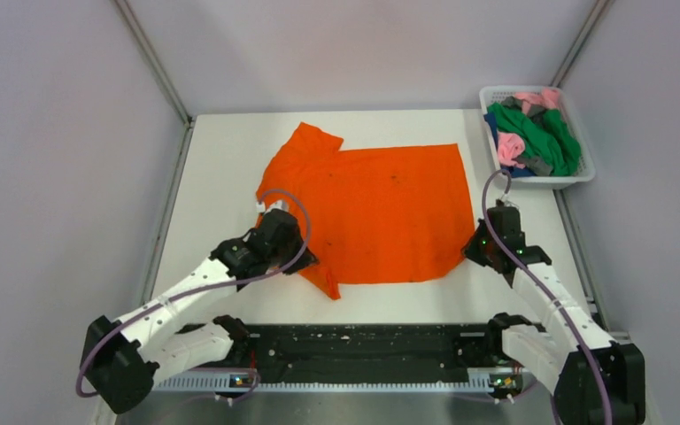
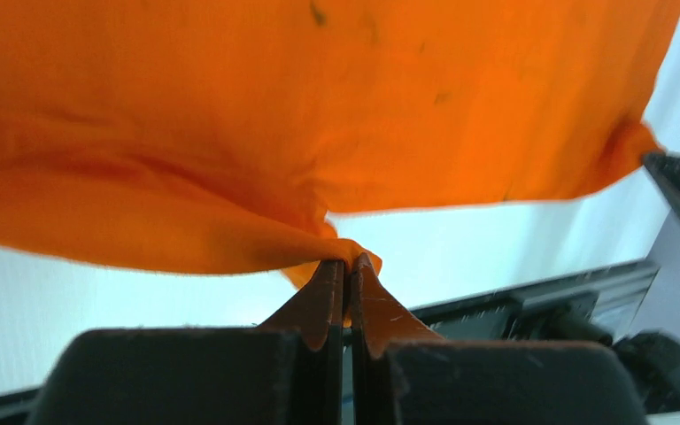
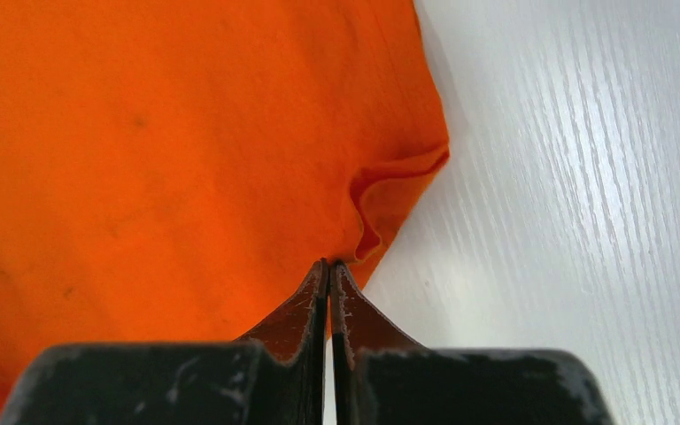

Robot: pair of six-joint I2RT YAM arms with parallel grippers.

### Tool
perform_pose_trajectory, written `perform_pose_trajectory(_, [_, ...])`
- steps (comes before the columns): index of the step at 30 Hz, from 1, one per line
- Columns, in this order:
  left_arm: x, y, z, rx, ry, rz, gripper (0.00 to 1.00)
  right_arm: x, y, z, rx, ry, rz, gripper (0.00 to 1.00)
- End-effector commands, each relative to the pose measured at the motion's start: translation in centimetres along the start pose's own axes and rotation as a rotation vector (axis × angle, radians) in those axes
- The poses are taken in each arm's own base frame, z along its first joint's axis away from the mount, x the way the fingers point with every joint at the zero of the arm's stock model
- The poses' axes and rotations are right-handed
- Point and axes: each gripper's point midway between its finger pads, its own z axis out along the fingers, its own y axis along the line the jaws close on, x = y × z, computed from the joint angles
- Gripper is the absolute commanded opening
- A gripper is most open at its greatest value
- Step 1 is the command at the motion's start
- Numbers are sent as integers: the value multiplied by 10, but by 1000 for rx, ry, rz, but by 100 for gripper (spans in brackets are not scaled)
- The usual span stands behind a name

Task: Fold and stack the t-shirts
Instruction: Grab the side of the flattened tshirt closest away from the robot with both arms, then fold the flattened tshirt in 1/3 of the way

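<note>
Upper right of the overhead view: the white mesh basket (image 1: 544,183) sits at the table's far right corner, and it's full. A green t-shirt (image 1: 540,133) sprawls over the top, pink ones (image 1: 509,146) poke through, there's a sliver of blue (image 1: 494,133) on the left side and a bit of grey (image 1: 538,166) near the front rim, all crumpled together.

In the centre of the frame, the orange t-shirt (image 1: 390,212) is spread out on the white table (image 1: 230,159), one sleeve pointing to the upper left and another hanging toward the lower left.

The left gripper (image 1: 301,257) is at the shirt's lower-left edge. Its wrist view shows the left gripper (image 2: 347,264) with its jaws pressed tight together, pinching a gathered fold of orange cloth (image 2: 319,106), and the fabric is lifted with pale table showing beneath it.

The right gripper (image 1: 475,248) is at the lower-right hem corner. Seen close, the right gripper (image 3: 328,266) has no gap between the jaws either, and the orange hem (image 3: 159,142) puckers into a small curl right at the tips. From the left wrist view, that corner is drawn to a point toward it.

There's bare table to the left of the shirt and a strip along the near edge, ahead of the black rail (image 1: 363,350). On the right, the hem runs close to the basket, and walls close in on both sides.
</note>
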Motion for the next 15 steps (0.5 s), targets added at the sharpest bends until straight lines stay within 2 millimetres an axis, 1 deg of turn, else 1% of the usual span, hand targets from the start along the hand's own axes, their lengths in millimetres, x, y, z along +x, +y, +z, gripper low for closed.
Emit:
perform_pose_trajectory(1, [-58, -27, 3, 87, -126, 17, 0, -34, 25, -6, -68, -71, -27, 0])
perform_pose_trajectory(4, [-87, -30, 1, 91, -190, 8, 0, -43, 28, -5, -59, -77, -36, 0])
perform_pose_trajectory(8, [-121, -30, -7, 60, -276, 11, 0, -56, 26, -1, -9, -96, -44, 0])
perform_pose_trajectory(12, [-146, -26, -10, 46, -321, 8, 0, -69, 25, 2, 27, -116, -49, 0])
perform_pose_trajectory(15, [-161, -24, -9, 43, -346, 17, 0, -77, 22, 4, 67, -137, -58, 0])
